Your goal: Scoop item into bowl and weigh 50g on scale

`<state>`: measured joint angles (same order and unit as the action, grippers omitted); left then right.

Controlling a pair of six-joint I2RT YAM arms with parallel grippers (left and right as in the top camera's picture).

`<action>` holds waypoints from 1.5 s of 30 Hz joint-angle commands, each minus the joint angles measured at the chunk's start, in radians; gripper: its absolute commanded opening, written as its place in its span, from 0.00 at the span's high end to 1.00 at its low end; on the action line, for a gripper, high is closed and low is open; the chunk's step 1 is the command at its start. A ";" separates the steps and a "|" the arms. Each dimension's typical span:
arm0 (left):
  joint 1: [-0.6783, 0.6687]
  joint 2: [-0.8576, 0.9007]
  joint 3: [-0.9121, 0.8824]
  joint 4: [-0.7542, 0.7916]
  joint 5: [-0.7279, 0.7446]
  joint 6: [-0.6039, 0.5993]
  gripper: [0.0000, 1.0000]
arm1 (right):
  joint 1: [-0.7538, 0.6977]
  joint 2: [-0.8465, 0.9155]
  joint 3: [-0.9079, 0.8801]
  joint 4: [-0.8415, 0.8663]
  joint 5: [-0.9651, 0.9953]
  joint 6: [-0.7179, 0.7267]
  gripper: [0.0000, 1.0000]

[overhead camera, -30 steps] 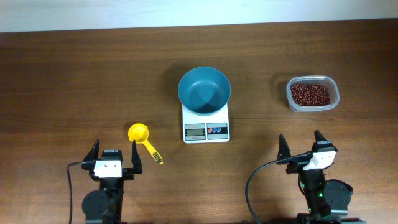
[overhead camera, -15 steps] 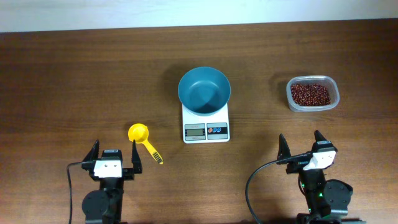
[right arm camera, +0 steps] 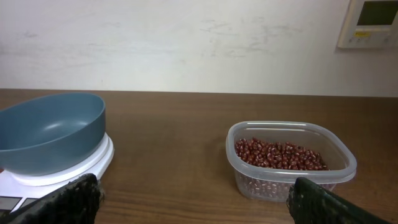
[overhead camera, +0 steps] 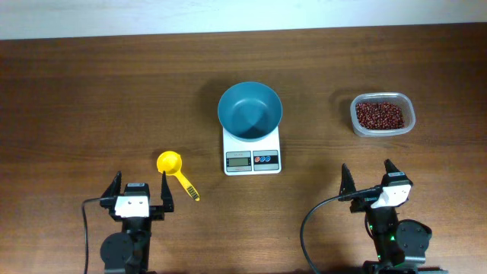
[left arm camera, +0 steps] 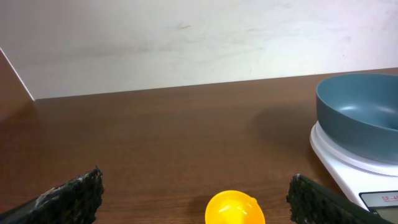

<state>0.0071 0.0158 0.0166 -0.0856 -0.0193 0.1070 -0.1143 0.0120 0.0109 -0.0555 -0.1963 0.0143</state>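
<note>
The teal-blue bowl [overhead camera: 250,110] sits empty on the white scale [overhead camera: 252,158] at the table's middle; both also show in the left wrist view as the bowl [left arm camera: 360,115] and in the right wrist view as the bowl [right arm camera: 50,132]. Dark reddish-brown beans [overhead camera: 380,116] fill a clear plastic tub [right arm camera: 291,160] at the right. A yellow scoop [overhead camera: 176,173] lies left of the scale, its cup [left arm camera: 235,208] just ahead of my left gripper [overhead camera: 141,190], which is open and empty. My right gripper [overhead camera: 369,180] is open and empty, well short of the tub.
A pale wall [overhead camera: 228,15] runs behind the table's far edge. Both arms reach in from the near edge, with a black cable [overhead camera: 308,228] looping beside the right one.
</note>
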 commanded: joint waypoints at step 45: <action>0.002 -0.006 0.028 0.451 0.338 -0.128 0.01 | 0.009 -0.007 -0.005 -0.007 -0.009 -0.007 0.01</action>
<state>0.0071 0.0154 0.0124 0.3508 0.2203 0.0841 -0.1143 0.0120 0.0109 -0.0555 -0.1963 0.0147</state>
